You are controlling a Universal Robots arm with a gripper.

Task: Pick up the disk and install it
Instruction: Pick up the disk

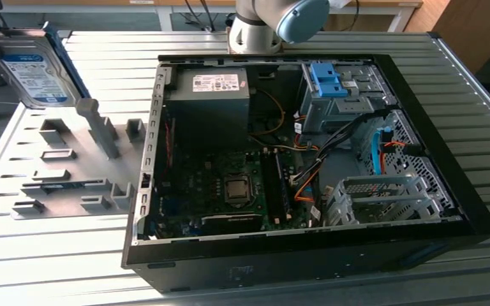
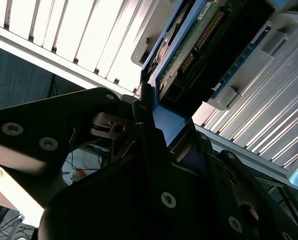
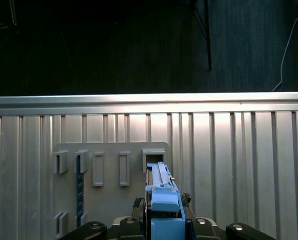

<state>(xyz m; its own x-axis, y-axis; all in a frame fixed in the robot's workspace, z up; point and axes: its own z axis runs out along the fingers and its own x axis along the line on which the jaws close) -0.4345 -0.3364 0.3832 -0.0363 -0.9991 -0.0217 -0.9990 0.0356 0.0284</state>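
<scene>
Since fingers (image 2: pixel 147 135) clamp only blue-railed edge of flat silver-grey hard disk (image 1: pixel 30 67) over grey slotted holder plate (image 1: pixel 92 166), slip or tilt risks drop onto ribbed metal tabletop (image 1: pixel 58 255).

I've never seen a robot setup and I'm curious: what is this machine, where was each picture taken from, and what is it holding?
It is one robot arm with a hand. The exterior view looks from off the arm at a slatted table bearing an open computer case and a grey plate of holders. Both wrist views ride on the arm. The hand is shut on the disk, a hard drive with blue rails, held up at the exterior view's left by the plate.
</scene>
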